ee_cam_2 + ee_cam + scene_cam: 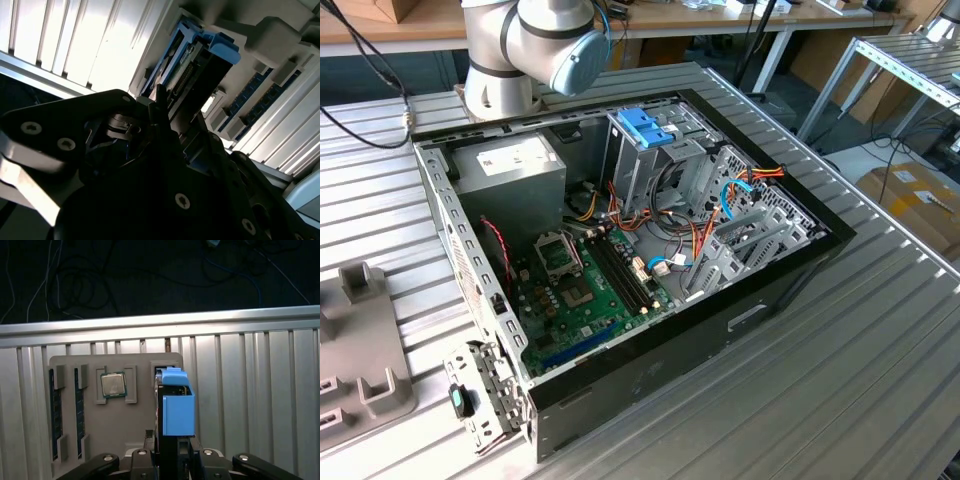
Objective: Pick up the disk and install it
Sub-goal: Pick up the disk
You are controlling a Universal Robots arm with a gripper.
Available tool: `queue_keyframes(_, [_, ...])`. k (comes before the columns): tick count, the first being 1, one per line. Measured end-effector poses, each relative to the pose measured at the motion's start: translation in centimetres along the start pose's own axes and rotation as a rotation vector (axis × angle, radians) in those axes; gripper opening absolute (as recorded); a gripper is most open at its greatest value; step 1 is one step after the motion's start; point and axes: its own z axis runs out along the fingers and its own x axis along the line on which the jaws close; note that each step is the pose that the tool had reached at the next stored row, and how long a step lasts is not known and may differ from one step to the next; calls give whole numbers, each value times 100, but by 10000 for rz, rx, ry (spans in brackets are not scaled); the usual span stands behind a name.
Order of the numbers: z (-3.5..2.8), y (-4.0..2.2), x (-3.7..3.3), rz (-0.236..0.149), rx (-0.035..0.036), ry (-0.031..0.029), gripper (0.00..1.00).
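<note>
Arm (535,45): pale grey rounded joint housings, one with a light blue end cap facing the exterior view's right, set at the far side of the exterior view. Gripper (172,446) (167,131): black body with bright screw heads, seen in both wrist views. Fingers (196,452) are pressed against either flat side of the disk (178,412) (195,62), which juts straight out from the wrist, edge-on.

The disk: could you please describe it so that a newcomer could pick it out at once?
In the first wrist view, find the grey tray on the ribbed metal table. At its edge, the disk stands on edge in the pincer. Unlike the flat square chip and the thin memory sticks in the tray, it is a dark slab with a bright blue frame.
</note>
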Motion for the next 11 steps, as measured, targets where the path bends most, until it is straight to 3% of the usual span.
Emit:
queue_keyframes(4, [-127,-4,3,0,-1,0,35])
queue_keyframes(11, [-142,-4,3,0,1,0,35])
